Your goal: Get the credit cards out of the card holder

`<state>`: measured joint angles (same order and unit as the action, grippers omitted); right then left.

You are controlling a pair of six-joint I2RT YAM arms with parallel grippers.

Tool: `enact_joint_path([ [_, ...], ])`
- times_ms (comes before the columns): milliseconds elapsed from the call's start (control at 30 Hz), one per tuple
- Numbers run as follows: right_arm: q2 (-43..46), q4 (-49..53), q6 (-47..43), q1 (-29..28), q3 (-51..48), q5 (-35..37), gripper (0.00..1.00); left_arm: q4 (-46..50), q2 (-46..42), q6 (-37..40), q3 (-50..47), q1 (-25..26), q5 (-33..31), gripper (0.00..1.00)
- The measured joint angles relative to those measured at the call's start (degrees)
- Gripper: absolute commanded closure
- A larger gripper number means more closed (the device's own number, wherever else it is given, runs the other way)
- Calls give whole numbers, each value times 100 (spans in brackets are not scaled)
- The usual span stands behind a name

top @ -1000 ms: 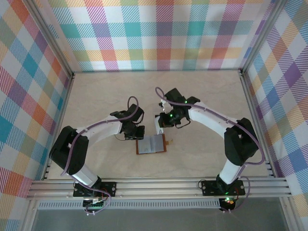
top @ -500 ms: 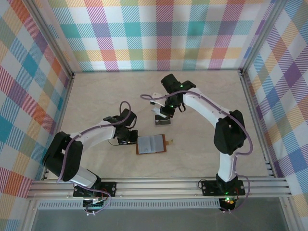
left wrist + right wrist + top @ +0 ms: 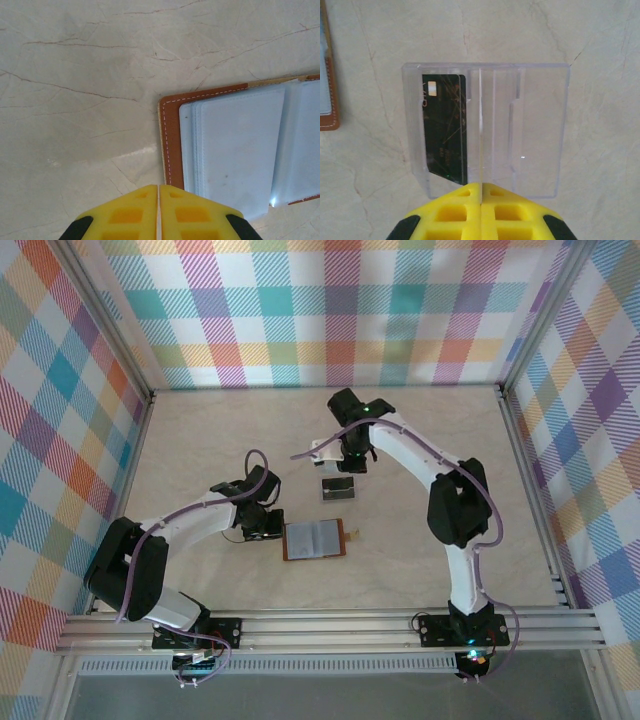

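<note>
Lying open on the pale veined tabletop, the card holder sits just beside the left gripper, its yellow fingers pressed together on nothing. The right wrist view resolves a dark credit card in the left compartment of a clear tray, which is a mere dark patch from overhead. The right gripper, closed on a thin card, hovers at the tray's far rim. Checked walls enclose the table.

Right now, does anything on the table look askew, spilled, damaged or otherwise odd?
Nothing stands out. The card holder lies open and flat, its clear sleeves smooth. One dark card sits inside the clear tray, in the compartment on the card holder's side. No spill or damage shows.
</note>
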<state>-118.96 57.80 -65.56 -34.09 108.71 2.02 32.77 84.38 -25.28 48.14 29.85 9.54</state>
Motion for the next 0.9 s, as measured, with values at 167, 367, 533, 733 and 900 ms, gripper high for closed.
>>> enact_joint_path([
  [167, -420, 133, -157, 17, 310, 39, 100, 11, 0, 0, 0, 0, 2, 90],
  [367, -664, 372, -131, 17, 341, 162, 100, 11, 0, 2, 0, 0, 33, 90],
  [533, -669, 678, -2, 15, 365, 190, 100, -11, 0, 0, -26, 0, 118, 90],
  [733, -680, 890, 105, -39, 407, 195, 79, -11, 9, 0, -66, 0, 199, 90],
  [900, -704, 605, 175, -39, 435, 409, 72, -35, 55, -4, -66, 0, 260, 90],
])
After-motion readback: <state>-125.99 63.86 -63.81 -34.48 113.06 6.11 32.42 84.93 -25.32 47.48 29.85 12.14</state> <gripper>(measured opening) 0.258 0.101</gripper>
